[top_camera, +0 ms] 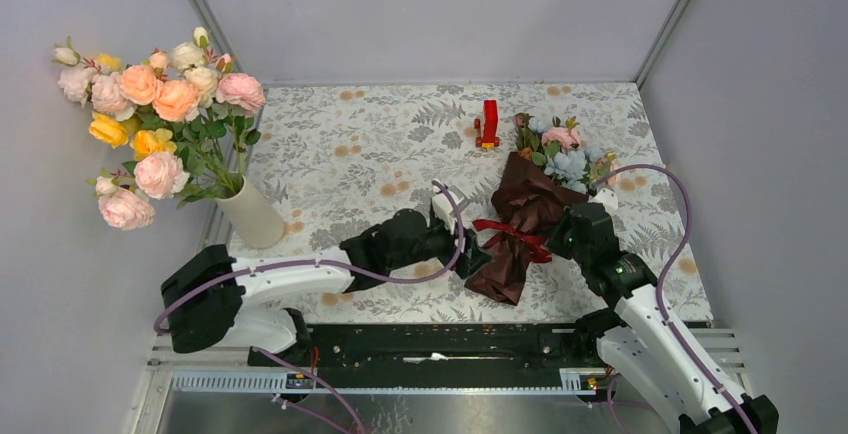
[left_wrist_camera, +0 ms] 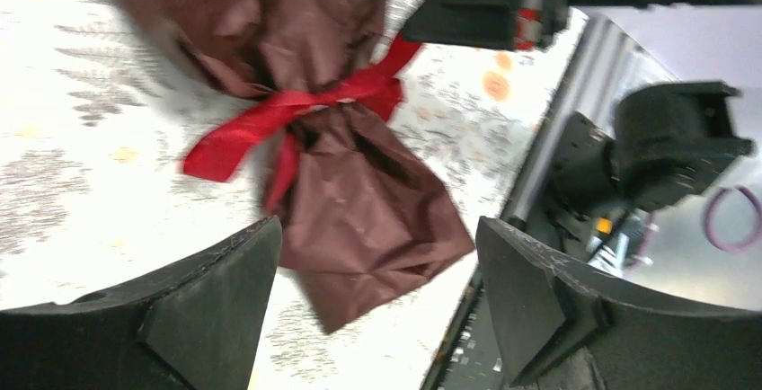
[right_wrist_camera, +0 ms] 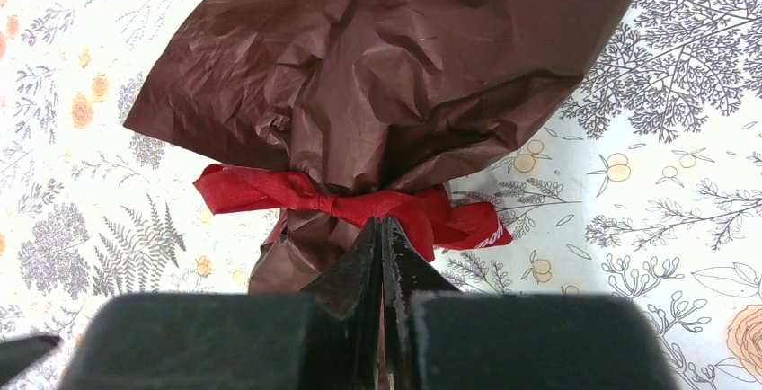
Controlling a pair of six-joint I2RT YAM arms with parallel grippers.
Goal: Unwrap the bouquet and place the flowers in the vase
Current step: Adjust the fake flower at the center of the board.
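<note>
Bouquet [top_camera: 525,204] light, paper soft and crinkly; pull ribbon [right_wrist_camera: 243,188] tail. Around wrapper end, left jaws released; right jaws clenched at knot.

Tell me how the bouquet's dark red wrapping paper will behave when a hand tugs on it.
The wrapping paper looks thin and creased, so it will probably crumple rather than hold shape. The ribbon cinches its neck, so a tug likely drags the whole bouquet along. Sharp pulls might tear it.
</note>
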